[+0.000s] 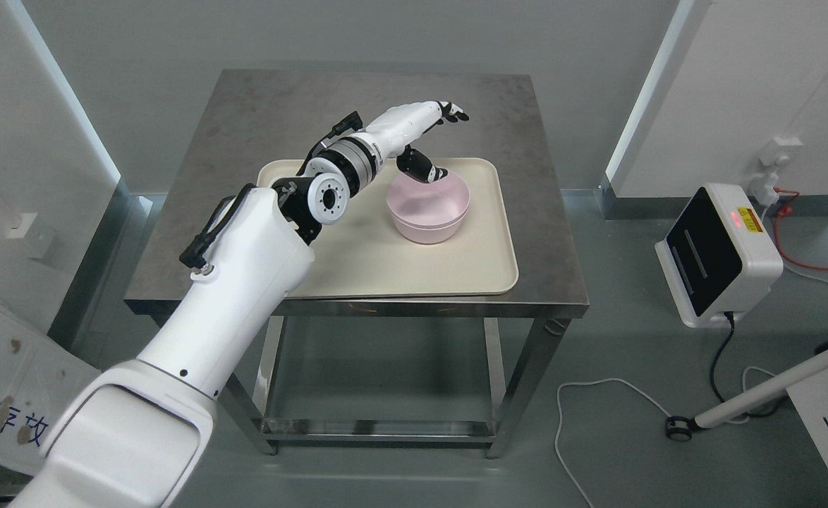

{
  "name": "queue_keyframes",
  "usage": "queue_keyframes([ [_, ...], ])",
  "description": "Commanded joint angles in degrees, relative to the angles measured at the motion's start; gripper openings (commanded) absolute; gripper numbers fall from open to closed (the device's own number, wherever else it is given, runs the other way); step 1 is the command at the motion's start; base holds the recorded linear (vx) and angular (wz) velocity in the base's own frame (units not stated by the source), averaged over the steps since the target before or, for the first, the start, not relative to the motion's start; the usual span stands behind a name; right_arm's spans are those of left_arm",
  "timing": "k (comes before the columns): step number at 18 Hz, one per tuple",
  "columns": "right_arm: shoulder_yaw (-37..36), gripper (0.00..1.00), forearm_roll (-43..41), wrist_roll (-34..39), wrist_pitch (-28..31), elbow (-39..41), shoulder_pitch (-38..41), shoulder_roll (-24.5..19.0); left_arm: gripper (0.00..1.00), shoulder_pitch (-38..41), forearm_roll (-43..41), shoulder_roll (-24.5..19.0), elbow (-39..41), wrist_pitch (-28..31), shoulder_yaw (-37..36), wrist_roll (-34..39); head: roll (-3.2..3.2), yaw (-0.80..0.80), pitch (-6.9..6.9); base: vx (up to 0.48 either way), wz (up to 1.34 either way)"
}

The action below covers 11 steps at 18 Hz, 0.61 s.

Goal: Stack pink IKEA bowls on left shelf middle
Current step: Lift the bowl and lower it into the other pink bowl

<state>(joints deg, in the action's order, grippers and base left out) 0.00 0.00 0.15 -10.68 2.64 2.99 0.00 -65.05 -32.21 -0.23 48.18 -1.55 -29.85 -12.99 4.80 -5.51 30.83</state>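
Note:
Pink bowls (428, 208), nested one in the other, stand on a cream tray (421, 264) on a steel table (527, 212). My left arm reaches in from the lower left, and the left hand (442, 137) hovers over the far left rim of the bowls. Its fingers (454, 111) stretch out past the rim, and its thumb (424, 169) points down at the rim. Nothing is held. My right arm does not show.
A white device (721, 254) with a red light stands on the floor at right, with cables (611, 395) trailing beside it. White panels flank the table. A white bar (774, 388) on a small wheel lies at lower right.

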Motion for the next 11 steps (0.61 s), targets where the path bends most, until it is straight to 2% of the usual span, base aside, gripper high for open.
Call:
queue_keyframes([
  [1, -0.53, 1.00, 0.44, 0.03, 0.05, 0.00, 0.00, 1.00, 0.84, 3.86, 10.54, -0.77, 11.38, -0.56, 10.59, 6.74, 0.00, 0.00, 0.00, 0.000, 0.00],
  [2, -0.53, 1.00, 0.44, 0.03, 0.05, 0.00, 0.00, 1.00, 0.86, 5.96, 17.64, -0.77, 16.11, -0.64, 11.65, 6.40, 0.00, 0.00, 0.00, 0.000, 0.00],
  [3, -0.53, 1.00, 0.44, 0.03, 0.05, 0.00, 0.00, 1.00, 0.88, 9.12, 24.06, -0.77, 21.90, -0.73, 11.57, 3.44, 0.00, 0.00, 0.00, 0.000, 0.00],
  [4, -0.53, 1.00, 0.44, 0.03, 0.05, 0.00, 0.00, 1.00, 0.88, 12.11, 26.91, -0.77, 26.57, -0.56, 11.57, -1.64, 0.00, 0.00, 0.00, 0.000, 0.00],
  [5, -0.53, 1.00, 0.44, 0.03, 0.05, 0.00, 0.00, 1.00, 0.89, 15.27, 27.03, -0.77, 30.53, -0.56, 11.57, -8.48, 0.00, 0.00, 0.00, 0.000, 0.00],
  [7, -0.53, 1.00, 0.44, 0.03, 0.05, 0.00, 0.00, 1.00, 0.90, 18.80, 26.24, -0.77, 31.80, -0.73, 11.31, -14.33, 0.00, 0.00, 0.00, 0.000, 0.00],
  [11, -0.53, 1.00, 0.44, 0.03, 0.05, 0.00, 0.00, 1.00, 0.92, 22.94, 17.48, -0.77, 31.28, -4.59, 12.09, -14.43, 0.00, 0.00, 0.00, 0.000, 0.00],
])
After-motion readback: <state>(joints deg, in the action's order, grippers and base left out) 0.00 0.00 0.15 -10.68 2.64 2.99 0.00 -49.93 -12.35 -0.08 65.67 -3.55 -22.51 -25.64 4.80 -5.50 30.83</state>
